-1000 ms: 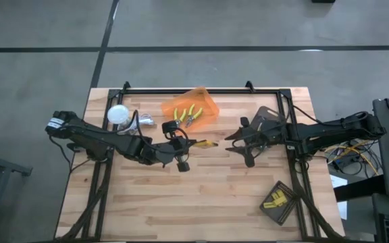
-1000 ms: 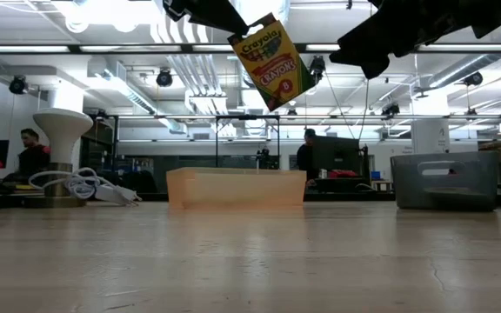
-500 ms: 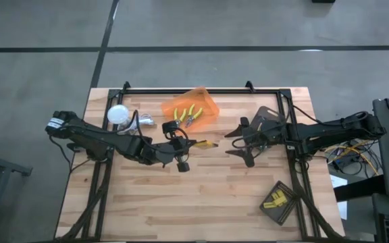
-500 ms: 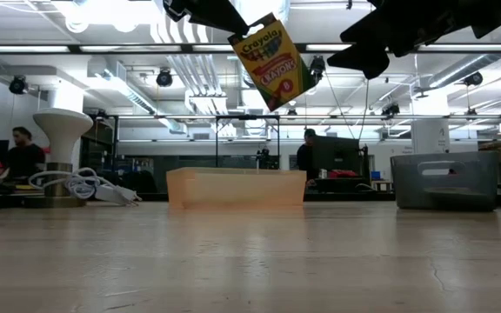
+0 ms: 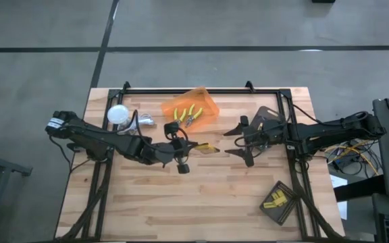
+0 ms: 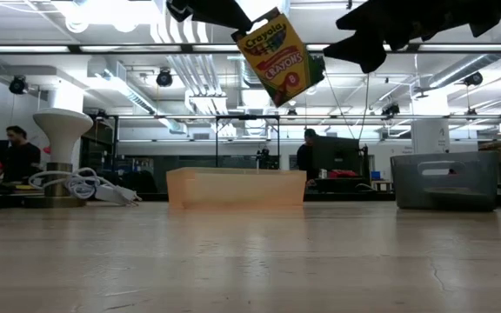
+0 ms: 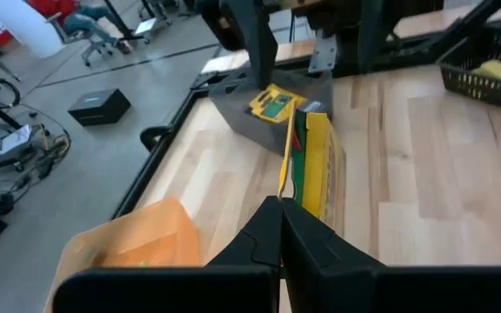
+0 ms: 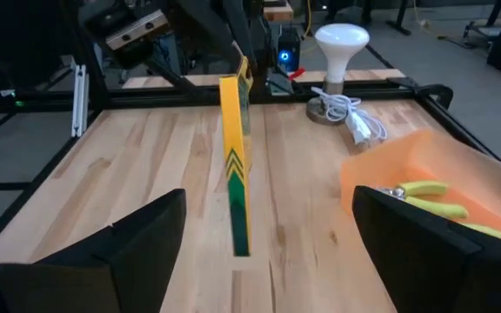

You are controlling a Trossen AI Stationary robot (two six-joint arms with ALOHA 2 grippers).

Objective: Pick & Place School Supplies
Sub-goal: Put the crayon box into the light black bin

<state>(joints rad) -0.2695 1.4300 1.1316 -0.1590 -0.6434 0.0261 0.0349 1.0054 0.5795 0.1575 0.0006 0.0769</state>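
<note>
- Left claw [image 5: 193,146] was clamped tight on one end of a crayon box [image 5: 206,146], holding it in the air above the middle of the desk [image 5: 201,196].
- In the low view the crayon box [image 6: 279,57] hung tilted, well clear of the desk top.
- Right claw [image 5: 231,142] faced the box's free end with its jaws spread wide, gripping nothing and not touching the box.
- Yellow-handled pliers [image 5: 186,115] lay inside the orange bin [image 5: 208,108] at the back of the desk.
- Small yellow blocks [image 5: 274,200] sat in a black tray [image 5: 283,210] near the right front corner.

Bare tabletop [image 5: 201,196] below raised arms
</note>
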